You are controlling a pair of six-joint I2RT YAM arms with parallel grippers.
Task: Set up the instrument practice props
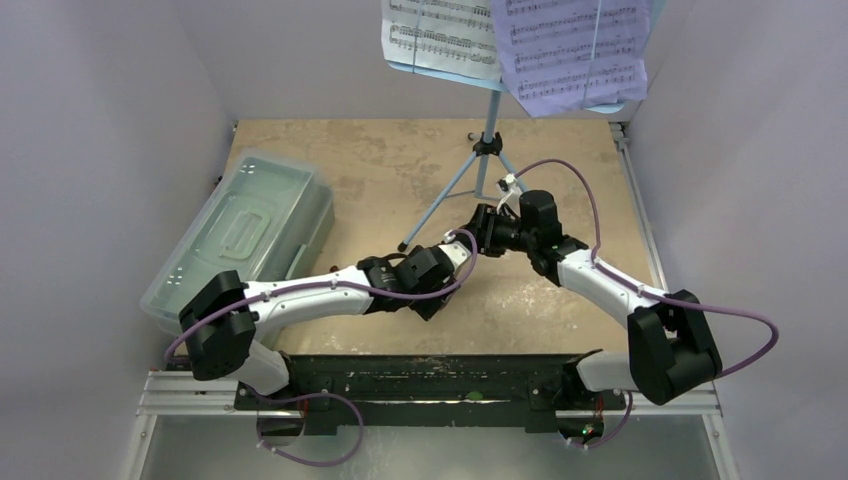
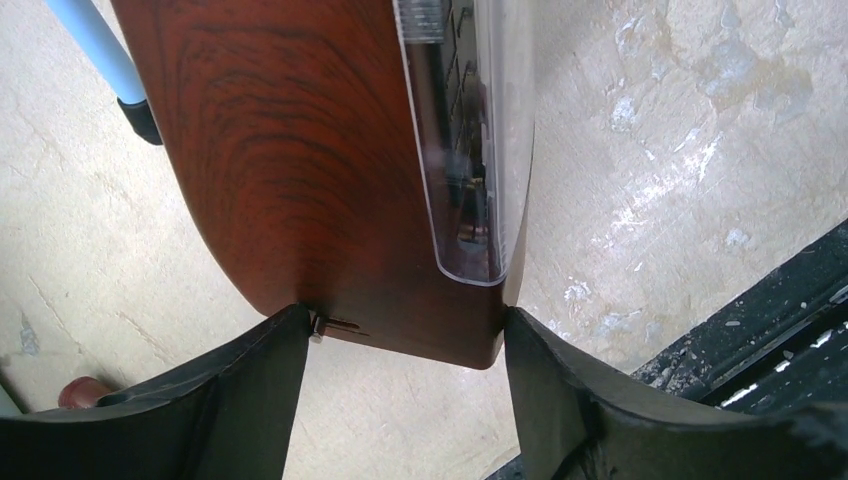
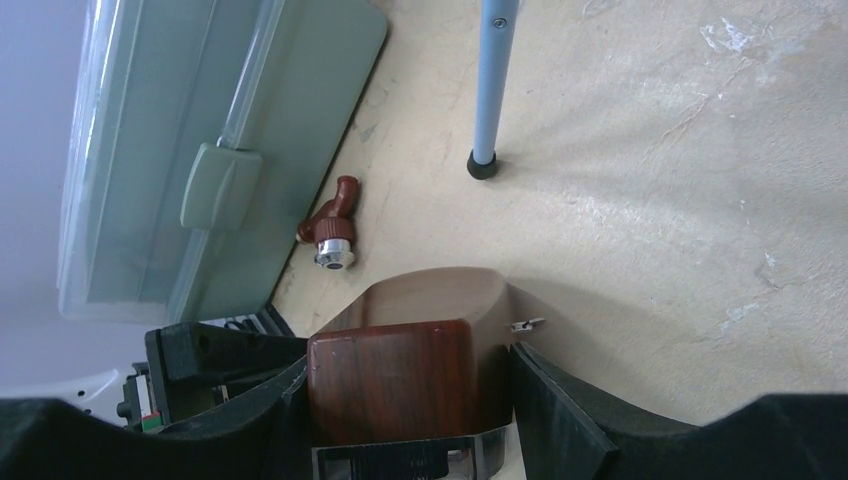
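- Metronome [image 2: 330, 190]: wood body with clear cover, just beside a foot of the stand [image 3: 492, 80].
- Left gripper [image 2: 402, 320]: closing on the metronome's base.
- Right gripper [image 3: 405, 358]: fingers pressed against the metronome's sides.

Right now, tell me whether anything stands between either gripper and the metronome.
Nothing visible does. The metronome sits between the fingers of the left gripper and of the right gripper. The stand leg and a small brown part lie off to the side.

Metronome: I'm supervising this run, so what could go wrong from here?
Once the left gripper and right gripper are both clamping the metronome, opposing pulls might twist it or pop its clear cover. The stand leg is close; a swing could knock it over.
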